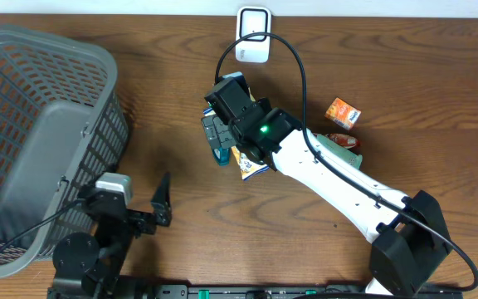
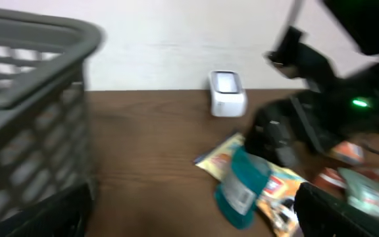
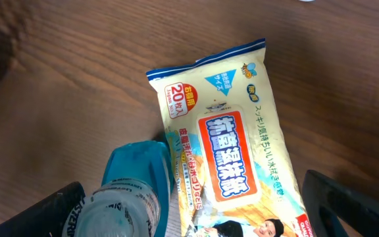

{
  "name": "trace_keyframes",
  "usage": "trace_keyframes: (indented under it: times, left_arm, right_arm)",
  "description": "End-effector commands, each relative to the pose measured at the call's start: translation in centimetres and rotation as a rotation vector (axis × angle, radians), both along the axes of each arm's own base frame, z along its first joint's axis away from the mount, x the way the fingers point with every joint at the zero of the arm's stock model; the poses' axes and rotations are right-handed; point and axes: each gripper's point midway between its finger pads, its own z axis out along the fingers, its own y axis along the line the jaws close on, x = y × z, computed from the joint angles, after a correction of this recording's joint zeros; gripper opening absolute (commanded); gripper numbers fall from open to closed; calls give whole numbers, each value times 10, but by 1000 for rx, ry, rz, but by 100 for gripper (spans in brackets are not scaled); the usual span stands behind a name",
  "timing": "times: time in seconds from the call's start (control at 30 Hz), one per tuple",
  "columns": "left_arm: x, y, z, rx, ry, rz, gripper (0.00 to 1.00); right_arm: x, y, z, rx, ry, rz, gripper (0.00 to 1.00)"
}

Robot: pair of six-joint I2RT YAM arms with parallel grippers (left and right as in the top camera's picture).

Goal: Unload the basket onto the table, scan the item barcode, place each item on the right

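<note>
Two arms work at a dark brown wooden table point(image 1: 164, 100) with a strong grain; in the left wrist view a pale, plain wall rises behind its far edge. A grey plastic basket point(image 1: 40, 141) with latticed walls fills the left end. A small white scanner point(image 1: 253, 35) stands at the far edge, near the middle. To the right of the right arm lie a small orange box point(image 1: 343, 112) and a red item point(image 1: 344, 141), with a pale green packet point(image 1: 332, 149) partly hidden under the arm.

The yellow wipes packet point(image 3: 232, 145) lies flat on the table, printed face up, near the middle and on the near side of the scanner, well apart from it. A teal bottle point(image 3: 133, 184) lies at the packet's left edge, overlapping it, its clear cap towards the wrist camera.

The right gripper point(image 3: 202, 220) hangs directly over these two, its fingers point(image 3: 61, 210) spread wide: one dark tip sits out past the bottle, the other beyond the packet's right side, and neither touches anything. From overhead the gripper covers most of the packet, and only its near corner and the bottle's end show.

The left gripper point(image 1: 160, 203) is held high at the near edge beside the basket, well apart from the packet, its fingers point(image 2: 341, 210) likewise spread and holding nothing.
</note>
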Motion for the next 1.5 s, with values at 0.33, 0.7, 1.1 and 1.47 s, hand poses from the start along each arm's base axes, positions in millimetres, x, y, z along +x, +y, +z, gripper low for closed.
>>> trace_keyframes:
  times: [0.33, 0.7, 1.1, 1.47]
  left_arm:
    - [68, -19, -14, 105, 2, -101, 98]
    - [123, 51, -21, -24, 6, 146, 98]
    - [107, 28, 19, -92, -124, -70, 98]
    - [19, 2, 123, 18, -522, -139, 98]
  right_arm:
    - [-7, -1, -5, -43, 14, 6, 99]
    - [-9, -10, -9, -86, 23, -9, 99]
    - [-8, -13, -8, -97, 13, -18, 99]
    - [-8, -12, -8, -96, 13, -18, 99]
